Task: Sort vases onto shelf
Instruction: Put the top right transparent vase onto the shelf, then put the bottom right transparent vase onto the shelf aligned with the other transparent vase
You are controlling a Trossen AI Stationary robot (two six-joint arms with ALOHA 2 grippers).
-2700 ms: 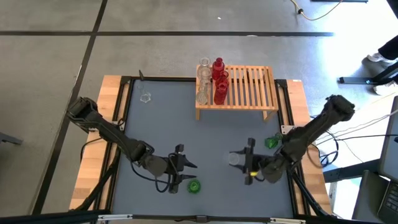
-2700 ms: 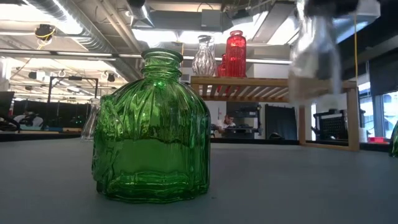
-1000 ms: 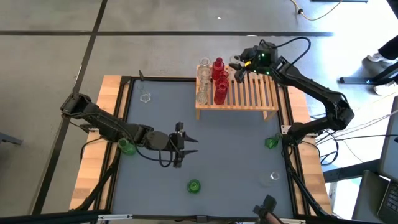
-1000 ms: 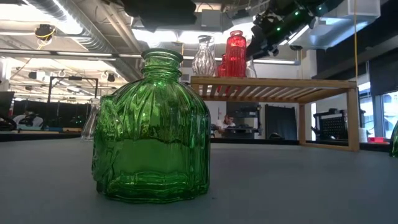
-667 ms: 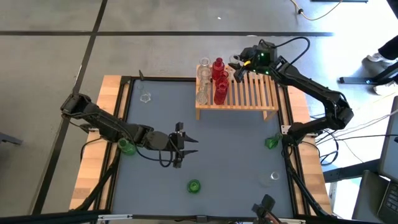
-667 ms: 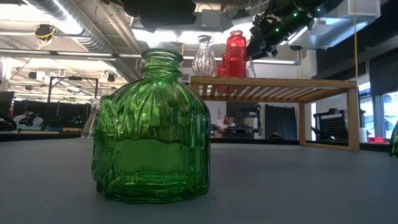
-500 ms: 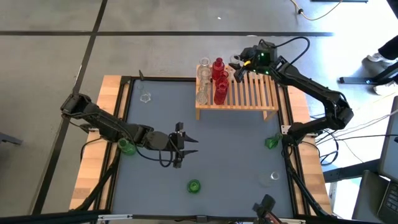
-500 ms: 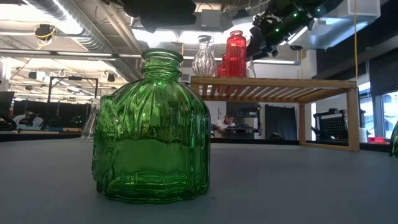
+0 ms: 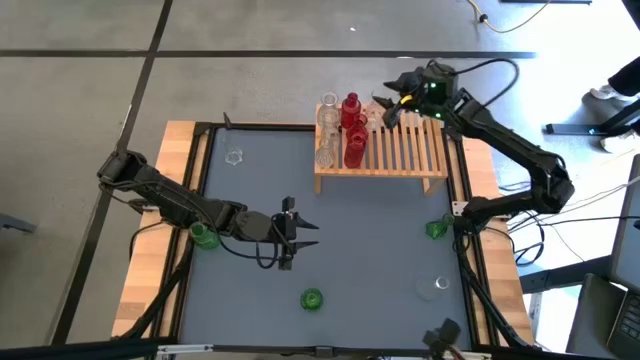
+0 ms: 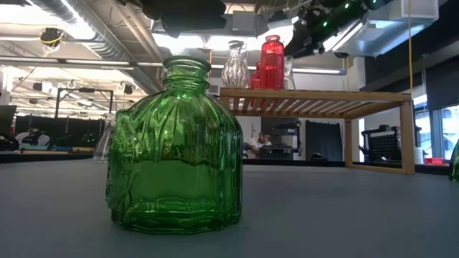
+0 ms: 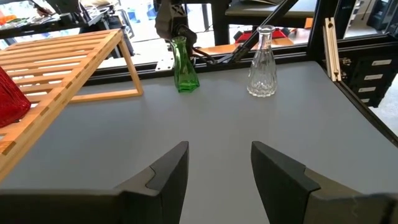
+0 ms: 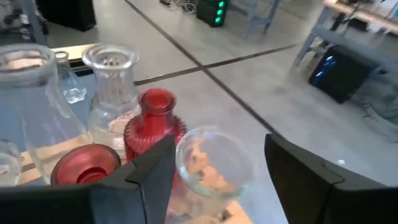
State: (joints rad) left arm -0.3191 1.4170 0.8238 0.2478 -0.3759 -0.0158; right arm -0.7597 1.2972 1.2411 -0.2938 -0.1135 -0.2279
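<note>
My left gripper [image 9: 296, 233] waits mid-table, fingers apart and empty. On the shelf [image 9: 400, 150], my right gripper [image 9: 385, 108] straddles a clear vase [image 12: 211, 163], seemingly released. Slick, fragile glass: I'd grip its neck gently.

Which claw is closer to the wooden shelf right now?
Right. The right claw hovers over the shelf's back edge by the vases; the left claw sits out over the table, short of it.
</note>
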